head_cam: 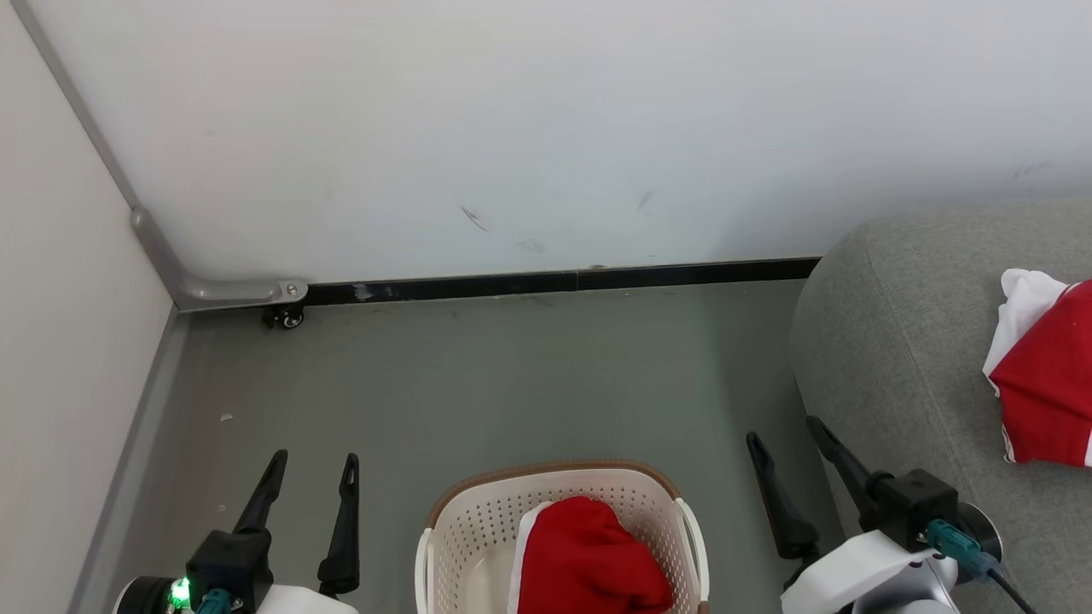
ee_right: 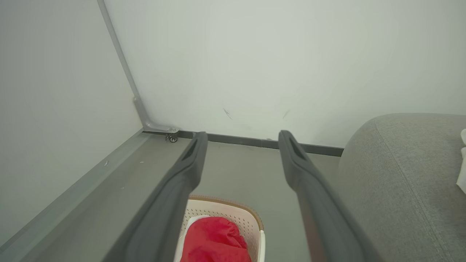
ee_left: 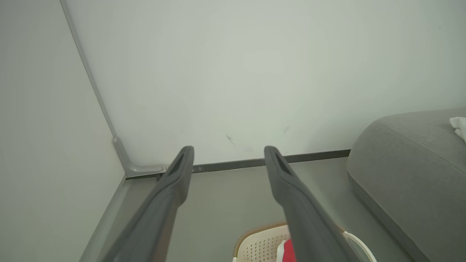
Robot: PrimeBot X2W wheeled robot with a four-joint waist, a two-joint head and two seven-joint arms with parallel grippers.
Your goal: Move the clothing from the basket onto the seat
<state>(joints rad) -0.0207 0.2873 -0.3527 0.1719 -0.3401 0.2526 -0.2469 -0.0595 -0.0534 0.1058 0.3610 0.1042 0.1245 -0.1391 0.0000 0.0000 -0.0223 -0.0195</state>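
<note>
Two pieces of red clothing lie well apart. One red garment, with a white panel along its left edge, sits bunched inside the basket. It lies within the perforated cream wall on the right side, and the pale bottom shows bare on the left. The basket has a brown rim and white side handles, and it stands on the grey floor at the bottom middle of the head view. The second garment is red with a white part and thin white stripe trim at its lower edge. It lies on the seat, a grey woven sofa with a rounded corner to the basket's right. The left gripper hovers left of the basket, jaws spread and grasping nothing. The right gripper hangs between basket and seat, jaws likewise parted and bare. Behind, a white wall meets the floor at a black skirting strip. A small caster wheel sits in the left corner.
</note>
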